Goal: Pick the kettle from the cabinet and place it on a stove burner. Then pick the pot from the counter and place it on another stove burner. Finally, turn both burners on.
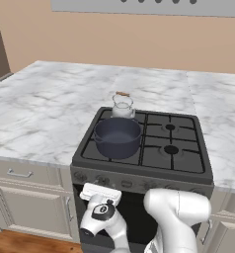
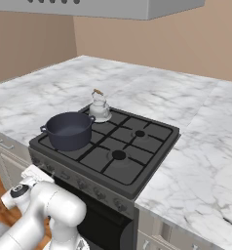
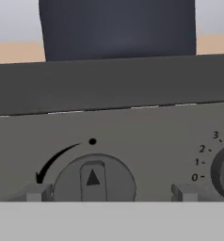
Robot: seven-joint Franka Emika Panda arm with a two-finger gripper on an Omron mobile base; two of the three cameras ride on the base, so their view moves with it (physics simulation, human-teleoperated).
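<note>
Marble counter [image 1: 50, 113] surrounds the dark range, where the pot [image 1: 117, 137] sits upright on the front-left burner and the kettle [image 1: 123, 106] stands behind it. Arm bent low, gripper [image 3: 109, 194] wide open, empty, straddling a knob [image 3: 93, 180] whose bar points straight up.

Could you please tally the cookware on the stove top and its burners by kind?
Small clear glass kettle with brown handle bar: 1
Wide round dark blue-grey pot: 1
Round black gas burners still uncovered: 2
Total: 4
</note>
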